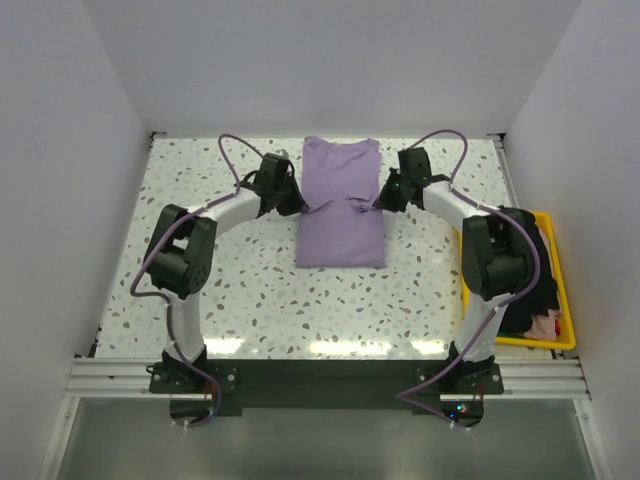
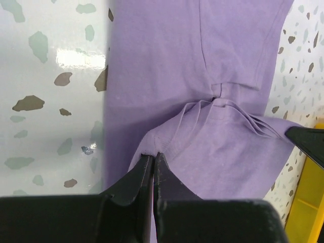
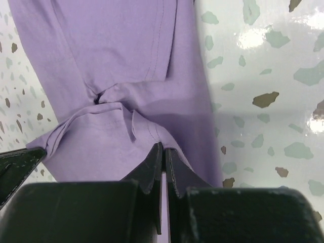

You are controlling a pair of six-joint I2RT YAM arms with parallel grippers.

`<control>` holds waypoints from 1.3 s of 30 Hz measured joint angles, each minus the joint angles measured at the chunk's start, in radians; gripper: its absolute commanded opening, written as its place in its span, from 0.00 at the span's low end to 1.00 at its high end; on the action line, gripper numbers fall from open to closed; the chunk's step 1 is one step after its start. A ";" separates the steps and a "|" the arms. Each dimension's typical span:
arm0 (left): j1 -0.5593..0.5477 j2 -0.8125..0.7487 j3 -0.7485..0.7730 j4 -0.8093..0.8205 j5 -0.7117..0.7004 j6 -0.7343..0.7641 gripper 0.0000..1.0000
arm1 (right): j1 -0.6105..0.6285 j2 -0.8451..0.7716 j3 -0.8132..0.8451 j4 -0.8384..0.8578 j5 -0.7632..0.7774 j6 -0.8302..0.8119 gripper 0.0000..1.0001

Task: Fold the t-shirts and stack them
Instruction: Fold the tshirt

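Note:
The lavender t-shirt (image 1: 341, 200) lies partly folded in the middle of the table, its near half doubled over towards the far half. My left gripper (image 1: 297, 200) is shut on the shirt's left edge (image 2: 152, 147), pinching the hem. My right gripper (image 1: 383, 199) is shut on the shirt's right edge (image 3: 167, 139). Both hold the lifted cloth a little above the layer below (image 2: 162, 61), with a bunched crease between them (image 3: 109, 101). The black t-shirt (image 1: 540, 275) lies in the yellow bin at the right.
The yellow bin (image 1: 568, 320) stands at the table's right edge beside the right arm, holding dark and pinkish clothes; its corner shows in the left wrist view (image 2: 306, 202). White walls enclose the speckled table (image 1: 240, 290) on three sides.

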 measured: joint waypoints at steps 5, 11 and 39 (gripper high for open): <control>0.025 0.039 0.019 0.000 0.024 0.009 0.09 | -0.023 0.073 0.030 0.018 -0.027 0.002 0.00; 0.050 0.102 0.068 0.005 0.058 0.042 0.53 | -0.044 0.135 0.061 0.020 -0.060 0.008 0.41; -0.031 0.120 0.074 0.027 0.034 0.094 0.08 | 0.115 0.220 0.226 -0.107 0.066 -0.154 0.38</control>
